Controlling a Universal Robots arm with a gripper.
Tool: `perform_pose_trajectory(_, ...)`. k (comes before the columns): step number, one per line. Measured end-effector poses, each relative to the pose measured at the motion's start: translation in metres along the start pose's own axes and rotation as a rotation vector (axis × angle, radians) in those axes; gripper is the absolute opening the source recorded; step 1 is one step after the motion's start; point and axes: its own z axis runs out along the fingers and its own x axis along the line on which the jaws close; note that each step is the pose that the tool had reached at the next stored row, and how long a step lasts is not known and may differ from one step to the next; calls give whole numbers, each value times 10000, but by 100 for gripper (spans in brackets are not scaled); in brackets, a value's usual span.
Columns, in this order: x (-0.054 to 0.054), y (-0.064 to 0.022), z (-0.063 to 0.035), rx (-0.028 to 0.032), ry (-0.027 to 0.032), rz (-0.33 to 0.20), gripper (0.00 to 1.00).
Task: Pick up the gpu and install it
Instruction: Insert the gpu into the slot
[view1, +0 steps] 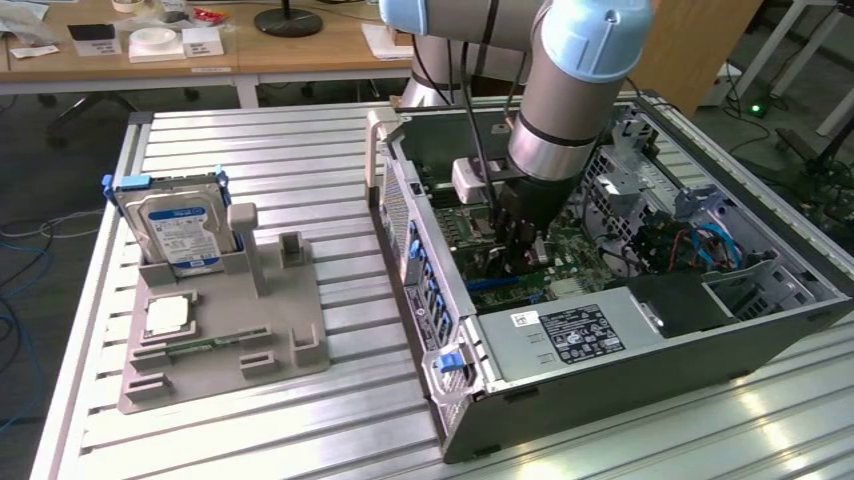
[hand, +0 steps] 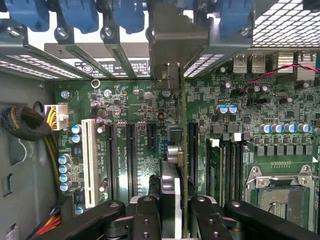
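The gpu stands edge-on between my fingers, and my gripper is shut on it. Its silver bracket lies against the rear slot openings of the case. The card runs along a long dark slot on the green motherboard, beside other dark slots and a white slot. Whether its edge sits in the slot I cannot tell. In the exterior view my gripper reaches down inside the open computer case, low over the board.
Case walls, the power supply and a drive cage close in around the arm. A cable bundle, memory sticks and the processor socket flank the card. Outside, a hard drive stands in a grey holder.
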Motion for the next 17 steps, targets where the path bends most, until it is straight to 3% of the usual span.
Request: perform_pose_trajectory(17,-16,19,38,1,-2,-2,28)
